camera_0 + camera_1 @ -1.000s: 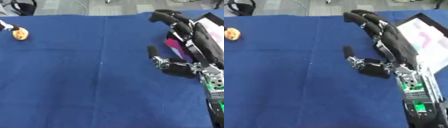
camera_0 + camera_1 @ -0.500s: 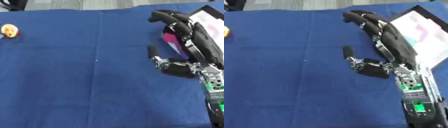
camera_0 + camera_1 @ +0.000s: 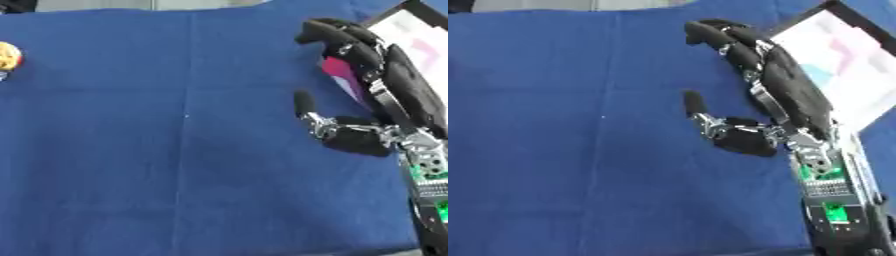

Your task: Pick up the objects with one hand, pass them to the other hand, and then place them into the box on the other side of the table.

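A small round orange-and-yellow object (image 3: 9,56) lies on the blue cloth at the far left edge; it shows only in the left eye view. My right hand (image 3: 794,95) hovers at the right side of the table, thumb (image 3: 695,104) stretched out to the left, fingers (image 3: 715,32) relaxed and pointing away. It holds nothing. Just right of it lies the box (image 3: 846,65), white inside with pink and pale blue shapes; a magenta patch (image 3: 337,75) shows under the fingers. My left hand is out of sight.
The blue cloth (image 3: 175,150) covers the whole table between the round object and my hand. The table's far edge runs along the top of the view. My right forearm (image 3: 833,200), with green circuit boards, fills the lower right.
The whole picture has shifted, so the camera has moved: the round object now sits at the left edge and the box shows more. My right hand keeps its pose.
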Tool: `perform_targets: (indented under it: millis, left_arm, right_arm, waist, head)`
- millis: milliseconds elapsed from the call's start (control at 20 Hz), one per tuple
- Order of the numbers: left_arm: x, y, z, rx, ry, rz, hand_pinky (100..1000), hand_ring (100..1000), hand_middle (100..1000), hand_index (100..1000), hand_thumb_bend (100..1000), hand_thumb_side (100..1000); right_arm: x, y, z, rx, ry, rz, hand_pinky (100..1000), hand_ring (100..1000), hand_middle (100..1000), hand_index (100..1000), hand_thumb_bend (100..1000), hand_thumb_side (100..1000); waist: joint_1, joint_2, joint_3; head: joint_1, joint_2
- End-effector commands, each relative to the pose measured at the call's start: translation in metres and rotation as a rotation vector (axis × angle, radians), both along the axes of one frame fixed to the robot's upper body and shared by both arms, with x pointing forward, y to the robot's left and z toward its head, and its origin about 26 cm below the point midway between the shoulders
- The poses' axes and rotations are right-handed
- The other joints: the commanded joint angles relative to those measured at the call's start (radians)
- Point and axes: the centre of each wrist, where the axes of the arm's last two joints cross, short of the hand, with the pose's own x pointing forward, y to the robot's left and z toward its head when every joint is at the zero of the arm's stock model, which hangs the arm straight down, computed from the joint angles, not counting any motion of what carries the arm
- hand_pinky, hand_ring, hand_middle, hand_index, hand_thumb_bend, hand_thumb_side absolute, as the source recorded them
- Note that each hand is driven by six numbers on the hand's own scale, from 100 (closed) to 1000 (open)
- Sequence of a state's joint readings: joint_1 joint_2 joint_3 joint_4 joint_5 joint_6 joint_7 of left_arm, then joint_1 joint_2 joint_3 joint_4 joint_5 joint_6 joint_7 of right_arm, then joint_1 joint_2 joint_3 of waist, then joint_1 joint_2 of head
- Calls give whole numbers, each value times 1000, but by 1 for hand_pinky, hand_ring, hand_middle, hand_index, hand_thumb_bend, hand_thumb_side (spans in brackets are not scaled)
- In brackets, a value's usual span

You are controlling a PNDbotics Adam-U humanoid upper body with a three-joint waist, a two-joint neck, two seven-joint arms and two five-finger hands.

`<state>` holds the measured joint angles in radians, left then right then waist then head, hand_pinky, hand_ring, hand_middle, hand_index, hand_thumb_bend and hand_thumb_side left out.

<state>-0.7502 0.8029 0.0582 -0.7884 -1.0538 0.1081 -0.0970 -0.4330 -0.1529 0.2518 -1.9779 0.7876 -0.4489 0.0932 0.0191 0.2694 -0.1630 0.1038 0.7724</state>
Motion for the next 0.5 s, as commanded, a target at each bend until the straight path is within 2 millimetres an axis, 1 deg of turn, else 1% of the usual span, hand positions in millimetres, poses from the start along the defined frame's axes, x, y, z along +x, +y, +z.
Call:
perform_targets:
  millis: [50, 100, 150, 250, 300, 350, 400, 500]
  left_arm:
    - [-2, 7, 15, 51, -71, 46, 720, 598, 599, 724, 459, 237]
    - [-2, 7, 14, 57, -79, 55, 716, 592, 593, 718, 425, 224]
    - [-2, 7, 14, 64, -90, 64, 710, 578, 578, 705, 370, 199]
    - [-2, 6, 11, 75, -108, 79, 707, 569, 568, 694, 330, 186]
    - [-1, 6, 10, 77, -107, 81, 700, 552, 549, 673, 348, 151]
    - [-1, 6, 8, 77, -104, 83, 693, 538, 530, 652, 265, 160]
    - [-2, 6, 6, 77, -102, 86, 689, 529, 511, 628, 249, 163]
    - [-2, 7, 5, 72, -109, 92, 661, 480, 424, 518, 211, 179]
  right_arm:
    - [-1, 2, 5, 6, -24, 7, 872, 885, 756, 955, 100, 304]
    - [-1, 2, 5, 5, -23, 6, 872, 885, 756, 955, 100, 306]
    - [-1, 2, 5, 4, -22, 6, 872, 885, 756, 955, 100, 308]
    - [0, 3, 4, 3, -20, 4, 871, 885, 755, 956, 100, 309]
    - [0, 3, 4, 3, -20, 3, 871, 885, 755, 956, 100, 310]
    - [0, 3, 3, 3, -19, 1, 871, 885, 755, 956, 100, 311]
    - [0, 3, 3, 2, -18, 0, 871, 885, 756, 956, 100, 311]
    - [1, 2, 2, 0, -16, -4, 872, 885, 756, 955, 100, 312]
  waist:
    - [5, 6, -3]
    - [6, 8, -6]
    - [6, 10, -8]
    - [7, 12, -11]
    - [8, 12, -13]
    - [8, 12, -15]
    - [8, 12, -16]
    - [9, 10, -18]
  head:
    - [7, -2]
    - [8, -2]
    - [8, -2]
    - [9, -2]
    - [9, -2]
    - [10, -2]
    - [10, -2]
    - [10, -2]
